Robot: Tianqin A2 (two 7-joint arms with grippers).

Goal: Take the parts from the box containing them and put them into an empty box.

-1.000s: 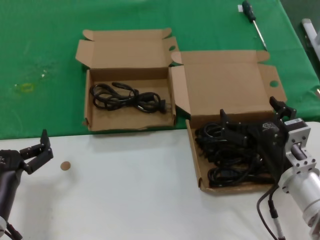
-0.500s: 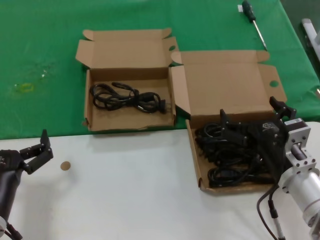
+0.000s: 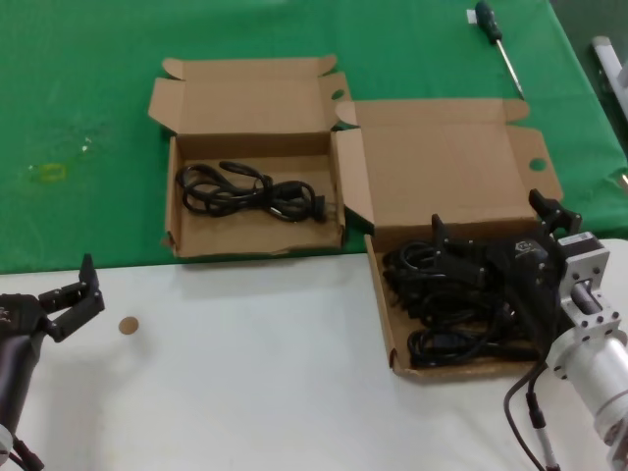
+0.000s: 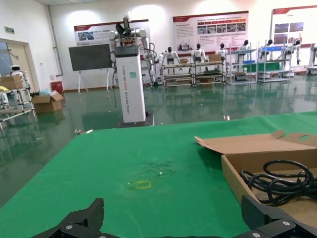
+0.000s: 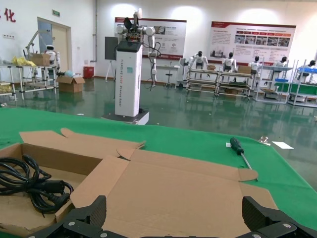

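Black cords (image 3: 446,304) lie heaped in the wider box (image 3: 385,316) right under my right gripper (image 3: 491,231), fingers spread wide above them; my left gripper (image 3: 71,294) waits, also wide.

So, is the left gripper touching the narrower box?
Apart. The head view shows the left gripper open over bare white table, clear of the narrower box.

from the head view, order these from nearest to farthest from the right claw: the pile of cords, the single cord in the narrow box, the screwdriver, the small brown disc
1. Pile of cords, in the wide box right under the right claw.
2. Single cord, in the narrow box to the left.
3. Screwdriver at the far edge of the green cloth.
4. Brown disc near the left claw.
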